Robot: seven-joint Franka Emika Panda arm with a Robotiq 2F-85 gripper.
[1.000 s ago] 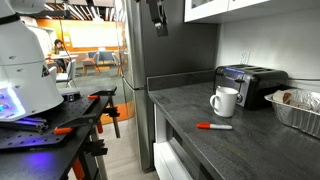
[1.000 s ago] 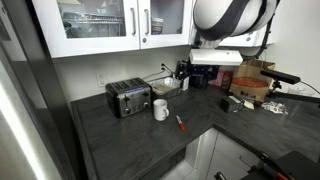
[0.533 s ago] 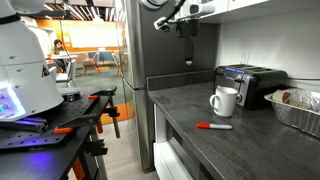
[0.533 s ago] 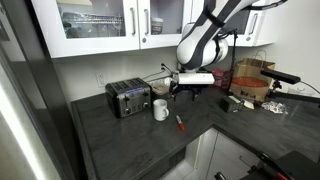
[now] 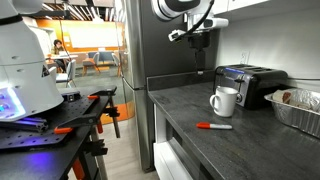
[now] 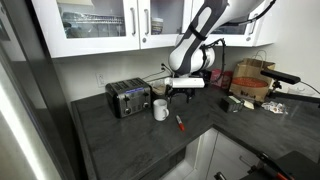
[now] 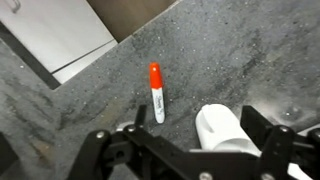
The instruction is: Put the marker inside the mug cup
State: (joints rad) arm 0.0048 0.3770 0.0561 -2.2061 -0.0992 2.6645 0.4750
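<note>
So, empty end effector (image 7: 180,150) is hovering wide open.
Marker (image 7: 156,92) is lying near the front edge of the table (image 7: 250,50), so a sloppy grab risks rolling it off.

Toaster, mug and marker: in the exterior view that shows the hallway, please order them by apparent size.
1. toaster, clearly largest.
2. mug, beside it.
3. marker: about as long as the mug is wide, but thin, so smallest in area, though it lies nearer the camera.
</note>
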